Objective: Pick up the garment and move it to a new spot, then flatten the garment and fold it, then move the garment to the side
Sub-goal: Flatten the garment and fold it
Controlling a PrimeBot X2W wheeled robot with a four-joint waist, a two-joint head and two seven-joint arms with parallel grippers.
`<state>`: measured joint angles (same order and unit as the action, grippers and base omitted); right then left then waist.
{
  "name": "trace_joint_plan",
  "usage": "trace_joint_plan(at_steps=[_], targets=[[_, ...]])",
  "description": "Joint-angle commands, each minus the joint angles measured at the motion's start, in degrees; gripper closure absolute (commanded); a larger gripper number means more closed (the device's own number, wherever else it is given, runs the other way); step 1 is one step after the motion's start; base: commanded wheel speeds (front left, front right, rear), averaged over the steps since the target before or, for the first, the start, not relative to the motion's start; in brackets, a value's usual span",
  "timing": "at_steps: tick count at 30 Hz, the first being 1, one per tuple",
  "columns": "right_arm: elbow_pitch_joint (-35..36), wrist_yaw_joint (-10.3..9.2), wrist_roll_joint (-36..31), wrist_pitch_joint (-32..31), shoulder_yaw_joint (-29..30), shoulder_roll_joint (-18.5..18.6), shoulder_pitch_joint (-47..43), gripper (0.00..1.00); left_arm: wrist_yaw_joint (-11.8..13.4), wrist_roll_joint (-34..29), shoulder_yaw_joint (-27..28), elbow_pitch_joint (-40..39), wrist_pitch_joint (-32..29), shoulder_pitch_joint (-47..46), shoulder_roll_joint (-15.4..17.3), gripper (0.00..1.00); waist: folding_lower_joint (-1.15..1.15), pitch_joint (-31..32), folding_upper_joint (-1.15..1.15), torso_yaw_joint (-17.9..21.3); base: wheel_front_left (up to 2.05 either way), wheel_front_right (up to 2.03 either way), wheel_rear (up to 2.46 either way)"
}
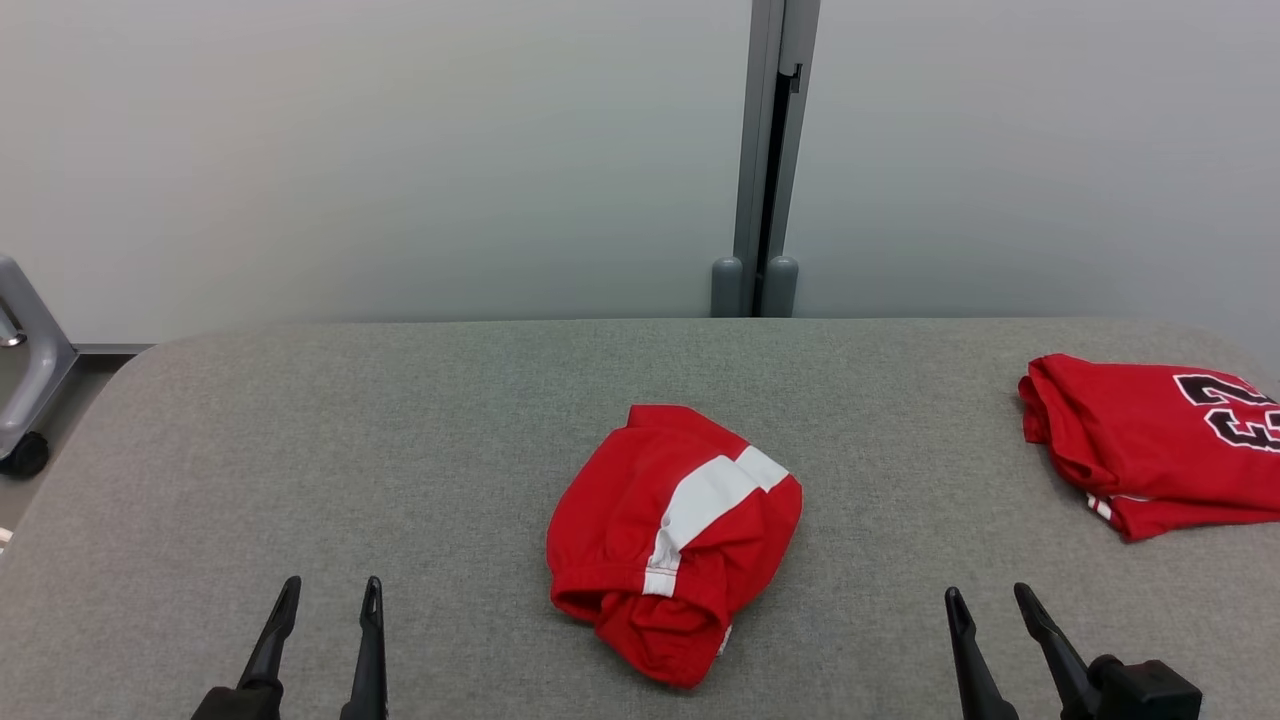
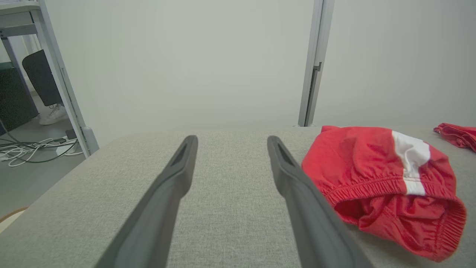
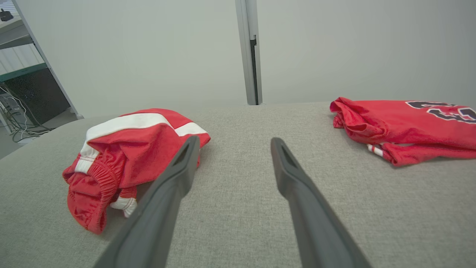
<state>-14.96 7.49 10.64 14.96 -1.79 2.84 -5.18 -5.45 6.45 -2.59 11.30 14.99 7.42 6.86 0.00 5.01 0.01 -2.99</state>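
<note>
A crumpled red garment (image 1: 675, 535) with a white stripe and an elastic waistband lies bunched in the middle of the grey table (image 1: 400, 450). It also appears in the left wrist view (image 2: 379, 182) and the right wrist view (image 3: 126, 156). My left gripper (image 1: 328, 595) stands open at the lower left, well apart from the cloth, with nothing between its fingers (image 2: 178, 175). At the lower right my right gripper (image 1: 990, 597) is open too, empty, to the right of the garment; its fingers (image 3: 290, 175) frame bare table.
A second red garment (image 1: 1150, 440) with dark numerals lies folded at the table's right edge, also in the right wrist view (image 3: 401, 126). A grey wall with a vertical post (image 1: 765, 160) stands behind. A chair base (image 1: 25, 400) and floor cables (image 2: 33, 149) sit off the left side.
</note>
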Motion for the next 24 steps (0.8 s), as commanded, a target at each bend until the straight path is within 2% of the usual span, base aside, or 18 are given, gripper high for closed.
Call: trace_joint_plan(at_steps=[1,13,24], targets=[[-0.08,0.01,0.17,0.09,0.03,0.1,0.49,0.0,-0.15,-0.32,0.3,0.11,0.26,-0.88,-0.12,0.0,0.0,0.02,-0.01,0.06,0.0,0.0,0.0],[-0.1,0.01,0.1,0.13,0.1,0.1,0.31,0.0,-0.85,-0.82,0.18,0.68,0.26,-1.12,-0.82,0.0,0.0,0.14,-0.01,0.38,0.0,0.0,0.0],[-0.56,0.01,0.2,-0.14,-1.13,0.11,1.49,0.0,-2.03,0.75,-9.29,5.24,0.25,-3.9,-2.64,0.0,0.0,-0.47,-0.01,2.52,0.0,0.0,0.0]])
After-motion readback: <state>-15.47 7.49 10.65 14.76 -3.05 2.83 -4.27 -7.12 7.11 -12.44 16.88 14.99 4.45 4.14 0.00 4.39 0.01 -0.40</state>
